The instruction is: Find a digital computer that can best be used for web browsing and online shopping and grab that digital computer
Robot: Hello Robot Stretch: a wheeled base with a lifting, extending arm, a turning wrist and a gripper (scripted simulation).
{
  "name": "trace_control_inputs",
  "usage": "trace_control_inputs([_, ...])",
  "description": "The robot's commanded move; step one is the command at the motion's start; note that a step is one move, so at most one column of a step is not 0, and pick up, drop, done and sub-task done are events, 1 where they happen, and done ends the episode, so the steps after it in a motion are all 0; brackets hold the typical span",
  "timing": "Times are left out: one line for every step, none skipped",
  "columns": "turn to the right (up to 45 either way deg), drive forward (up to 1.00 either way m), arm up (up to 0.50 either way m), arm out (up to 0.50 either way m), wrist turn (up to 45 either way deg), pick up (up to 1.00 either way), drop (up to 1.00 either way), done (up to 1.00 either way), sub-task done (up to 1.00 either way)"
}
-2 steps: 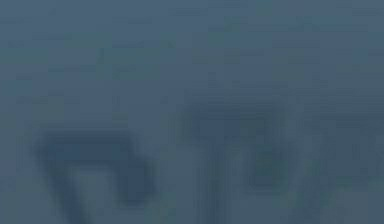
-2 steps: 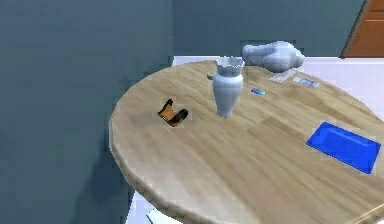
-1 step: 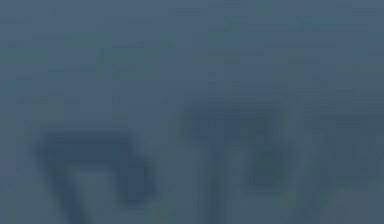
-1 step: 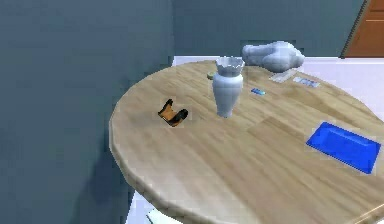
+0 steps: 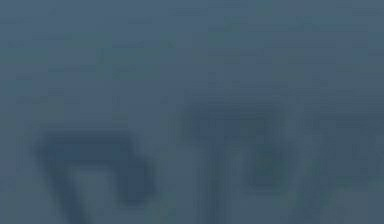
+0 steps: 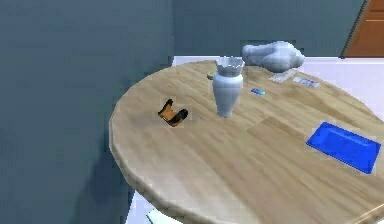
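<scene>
One round pale-wood table (image 6: 200,165) carries everything you need to judge. Of the things on it, the flat bright-blue rectangular slab (image 6: 344,146), lying near the rim at the arm side view's right, looks likeliest to be the digital computer, though its shape is all you have to go on. A grey-white vase with a wavy rim (image 6: 228,88) stands well apart from it. You are at the finding step, I'd judge; the grab is not yet begun. The claw's state you cannot tell. Next, you'd want the base repositioned so the slab sits mid-view before any reach.
</scene>
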Motion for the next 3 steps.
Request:
trace_control_inputs([0.0,0.0,0.0,0.0,45.0,0.0,0.0,0.0,0.0])
trace_control_inputs([0.0,0.0,0.0,0.0,45.0,0.0,0.0,0.0,0.0])
trace_control_inputs([0.0,0.0,0.0,0.0,33.0,0.0,0.0,0.0,0.0])
